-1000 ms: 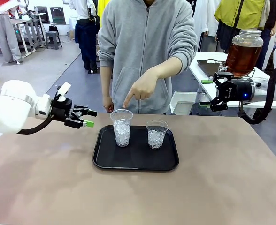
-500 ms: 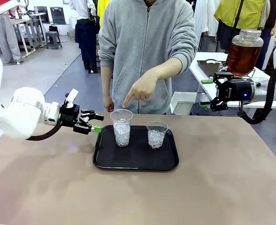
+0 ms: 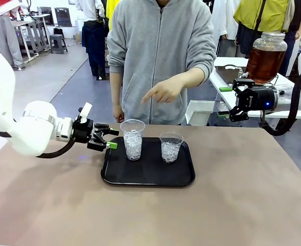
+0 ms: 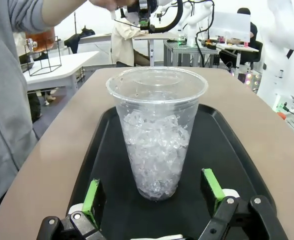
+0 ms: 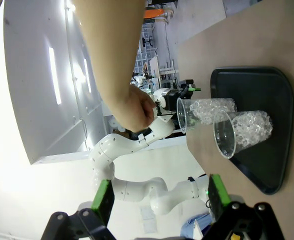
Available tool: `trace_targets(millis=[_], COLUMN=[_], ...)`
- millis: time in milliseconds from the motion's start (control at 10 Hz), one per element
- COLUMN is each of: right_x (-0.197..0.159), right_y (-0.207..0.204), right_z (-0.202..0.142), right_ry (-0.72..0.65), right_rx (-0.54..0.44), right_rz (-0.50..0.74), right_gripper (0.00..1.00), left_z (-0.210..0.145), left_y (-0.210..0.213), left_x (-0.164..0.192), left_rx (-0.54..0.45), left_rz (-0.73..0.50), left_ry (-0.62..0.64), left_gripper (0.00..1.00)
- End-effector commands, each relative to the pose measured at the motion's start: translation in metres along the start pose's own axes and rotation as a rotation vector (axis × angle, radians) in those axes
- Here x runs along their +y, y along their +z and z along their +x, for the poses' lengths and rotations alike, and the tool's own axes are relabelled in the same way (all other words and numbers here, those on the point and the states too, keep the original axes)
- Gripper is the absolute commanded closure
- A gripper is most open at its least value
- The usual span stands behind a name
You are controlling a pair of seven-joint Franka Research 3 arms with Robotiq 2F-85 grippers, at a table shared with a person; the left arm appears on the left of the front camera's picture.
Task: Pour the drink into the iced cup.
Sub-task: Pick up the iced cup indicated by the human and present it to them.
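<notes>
1. The left gripper (image 3: 112, 138) hovers low over the brown surface (image 3: 63, 205), at the left edge of the black tray (image 3: 148, 182), its fingers spread wide apart and gripping nothing.
2. Just beside those fingers stands the iced cup (image 3: 132, 139), a clear plastic cup upright on the tray's left half and packed with ice.
3. From the left wrist, the iced cup (image 4: 157, 145) sits dead centre ahead of the left gripper (image 4: 152, 192), with one green pad on either side of its base and a gap showing on both sides.
4. A second cup (image 3: 171, 146), shorter and also full of ice, stands upright on the tray's right half, apart from the first.
5. The person's hand (image 3: 166, 92) hangs above the cups, index finger out, touching neither.
6. The right gripper (image 3: 223, 101) waits off the surface's far right corner, fingers wide apart and empty.
7. The drink (image 3: 264, 64), amber-brown, is in the big glass jar (image 3: 265, 57) on the white side table (image 3: 227, 82), right behind the right gripper.
8. The right wrist view shows both cups sideways on the tray (image 5: 282, 150), well ahead of the right gripper (image 5: 159, 197).
</notes>
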State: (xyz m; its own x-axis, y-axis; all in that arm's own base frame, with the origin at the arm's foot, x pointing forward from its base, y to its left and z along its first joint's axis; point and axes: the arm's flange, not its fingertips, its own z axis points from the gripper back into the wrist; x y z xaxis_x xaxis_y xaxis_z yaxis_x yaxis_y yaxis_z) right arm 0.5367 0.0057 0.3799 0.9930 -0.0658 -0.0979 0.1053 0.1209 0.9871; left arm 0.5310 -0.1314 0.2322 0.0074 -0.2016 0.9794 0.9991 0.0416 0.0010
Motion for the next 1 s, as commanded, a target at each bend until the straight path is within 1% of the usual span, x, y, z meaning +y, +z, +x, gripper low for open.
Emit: trace_targets(millis=[0,400,900], right_x=[0.001,0.001,0.001], right_y=[0.000,0.000,0.000], right_z=[0.000,0.000,0.000], right_ry=[0.004,0.004,0.004], right_rx=[-0.001,-0.001,-0.001], right_rz=[0.001,0.001,0.001], right_gripper=[0.00,0.00,0.00], left_z=[-0.001,0.001,0.001], left_y=[-0.010,-0.022,-0.037], left_x=[0.005,0.010,0.015], left_rx=[-0.025,-0.057,-0.074], left_rz=[0.005,-0.014,-0.015], left_ry=[-0.028,-0.011,0.001], left_gripper=[0.00,0.00,0.00])
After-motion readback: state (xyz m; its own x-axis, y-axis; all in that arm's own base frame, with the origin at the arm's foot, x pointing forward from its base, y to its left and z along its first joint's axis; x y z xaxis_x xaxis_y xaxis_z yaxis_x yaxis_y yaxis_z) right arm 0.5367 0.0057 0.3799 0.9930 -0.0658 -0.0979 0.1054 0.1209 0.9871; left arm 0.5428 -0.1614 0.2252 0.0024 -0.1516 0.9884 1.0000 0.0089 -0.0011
